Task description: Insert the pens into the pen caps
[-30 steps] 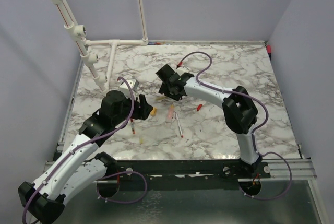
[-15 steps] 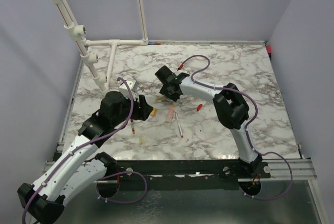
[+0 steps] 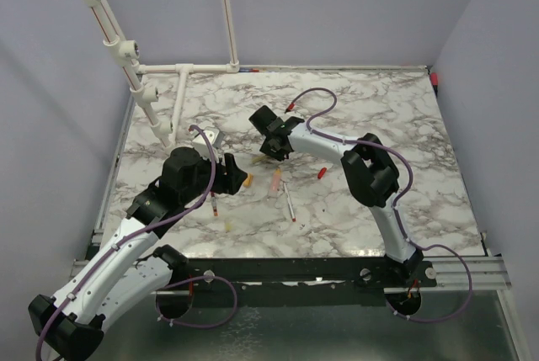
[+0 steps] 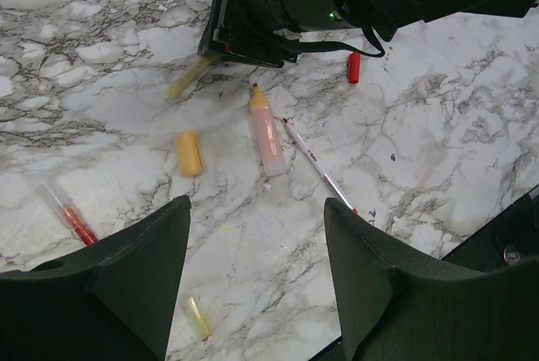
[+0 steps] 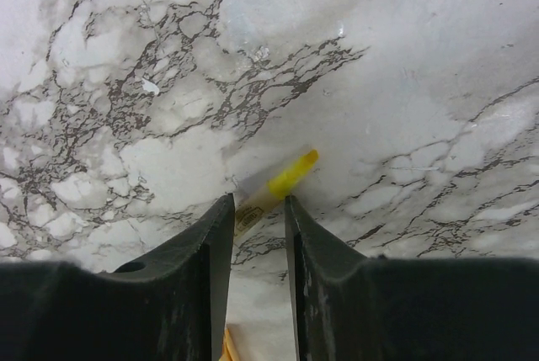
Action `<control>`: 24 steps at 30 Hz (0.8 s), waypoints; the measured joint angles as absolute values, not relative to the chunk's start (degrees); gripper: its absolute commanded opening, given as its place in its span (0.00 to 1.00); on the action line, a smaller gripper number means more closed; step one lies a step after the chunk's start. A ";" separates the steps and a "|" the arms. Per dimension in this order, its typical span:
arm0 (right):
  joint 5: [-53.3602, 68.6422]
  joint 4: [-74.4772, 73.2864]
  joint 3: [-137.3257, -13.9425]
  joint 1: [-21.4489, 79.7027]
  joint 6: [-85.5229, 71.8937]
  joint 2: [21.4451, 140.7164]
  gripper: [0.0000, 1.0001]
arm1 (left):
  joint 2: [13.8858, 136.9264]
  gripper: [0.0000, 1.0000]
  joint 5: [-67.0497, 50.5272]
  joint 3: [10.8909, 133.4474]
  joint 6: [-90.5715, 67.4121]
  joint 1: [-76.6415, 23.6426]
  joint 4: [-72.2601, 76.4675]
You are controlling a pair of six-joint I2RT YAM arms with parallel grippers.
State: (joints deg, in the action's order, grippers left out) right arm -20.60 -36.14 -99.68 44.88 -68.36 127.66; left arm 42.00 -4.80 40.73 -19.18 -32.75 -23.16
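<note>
My right gripper [image 3: 268, 140] is down at the table, its jaws [image 5: 258, 203] closing around a pale pen with a yellow tip [image 5: 290, 176] that crosses them slantwise. The pen's end pokes out from under the gripper in the left wrist view [image 4: 189, 76]. My left gripper [image 3: 229, 172] hovers open and empty [image 4: 257, 205]. Ahead of it lie a yellow-orange cap [image 4: 189, 153], a salmon-pink pen [image 4: 265, 130], a thin grey pen [image 4: 318, 167], a red cap [image 4: 354, 66] and a red pen [image 4: 67, 214].
A small yellow piece [image 4: 200, 317] lies near the table's front edge. A white pipe frame [image 3: 181, 71] stands at the back left. The right arm's purple cable [image 3: 316, 96] loops above the table. Grey walls close in both sides.
My right gripper has shifted a little left and farther back, and the right arm's elbow has swung left. The left arm has not moved.
</note>
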 measured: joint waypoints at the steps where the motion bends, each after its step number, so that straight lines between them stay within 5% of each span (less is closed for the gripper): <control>1: -20.64 -36.12 -99.53 44.88 -68.14 127.66 0.31 | 42.00 0.66 -4.80 40.73 -19.18 -32.75 -23.16; 15: -21.41 -33.21 -96.88 44.95 -57.60 126.61 0.01 | 42.37 0.66 -4.82 40.73 -19.18 -32.75 -23.14; 24: -21.34 -30.24 -95.55 44.93 -47.44 125.91 0.00 | 42.87 0.66 -4.82 40.73 -19.18 -32.75 -23.14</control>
